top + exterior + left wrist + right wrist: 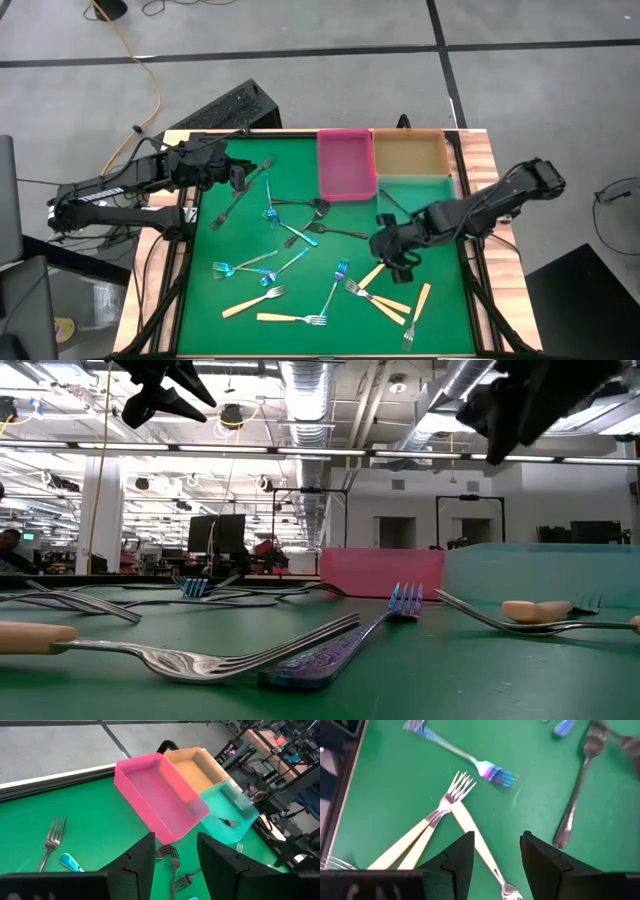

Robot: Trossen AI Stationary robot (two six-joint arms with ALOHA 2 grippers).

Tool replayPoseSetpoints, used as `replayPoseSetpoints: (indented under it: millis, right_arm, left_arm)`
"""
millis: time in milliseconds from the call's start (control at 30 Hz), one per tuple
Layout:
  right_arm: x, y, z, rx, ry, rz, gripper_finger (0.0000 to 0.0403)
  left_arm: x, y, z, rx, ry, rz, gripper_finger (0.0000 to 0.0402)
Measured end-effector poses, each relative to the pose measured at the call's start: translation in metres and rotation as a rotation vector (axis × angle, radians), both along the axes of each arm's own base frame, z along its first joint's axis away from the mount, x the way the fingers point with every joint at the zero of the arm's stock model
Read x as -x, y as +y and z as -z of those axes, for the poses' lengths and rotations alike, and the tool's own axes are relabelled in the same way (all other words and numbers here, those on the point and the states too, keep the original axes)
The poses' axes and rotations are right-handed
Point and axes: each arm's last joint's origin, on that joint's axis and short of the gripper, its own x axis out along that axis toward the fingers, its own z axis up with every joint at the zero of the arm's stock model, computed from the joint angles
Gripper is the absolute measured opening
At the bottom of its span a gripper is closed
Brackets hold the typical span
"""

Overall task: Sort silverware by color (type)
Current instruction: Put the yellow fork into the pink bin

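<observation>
Forks of tan-handled silver point(300, 319), iridescent blue point(337, 277) and dark metal point(338, 232) lie scattered across the green bench point(200, 300). Both tools hover open and empty, the right tool point(398, 262) above crossed tan handles point(445, 827), the left tool point(243, 176) above the far left part of the bench. Crossed handles could cause a double pickup.

Forks point(300, 262) lie scattered over the middle and near half of the green mat point(440, 320), several crossed or touching. Three bins, pink point(346, 163), orange point(409, 152) and teal point(420, 190), block the far right corner. Bare mat lies along the near left corner and the near right edge.
</observation>
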Motion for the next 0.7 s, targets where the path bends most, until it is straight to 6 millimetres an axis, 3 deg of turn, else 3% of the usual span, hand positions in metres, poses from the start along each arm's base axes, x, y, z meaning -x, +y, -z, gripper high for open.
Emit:
replayPoseSetpoints:
  millis: [700]
  right_arm:
    - [-0.032, 0.033, 0.085, 0.085, 0.236, -0.168, 0.0179]
  left_arm:
    - [0.002, -0.001, 0.004, 0.023, 0.048, 0.016, 0.0129]
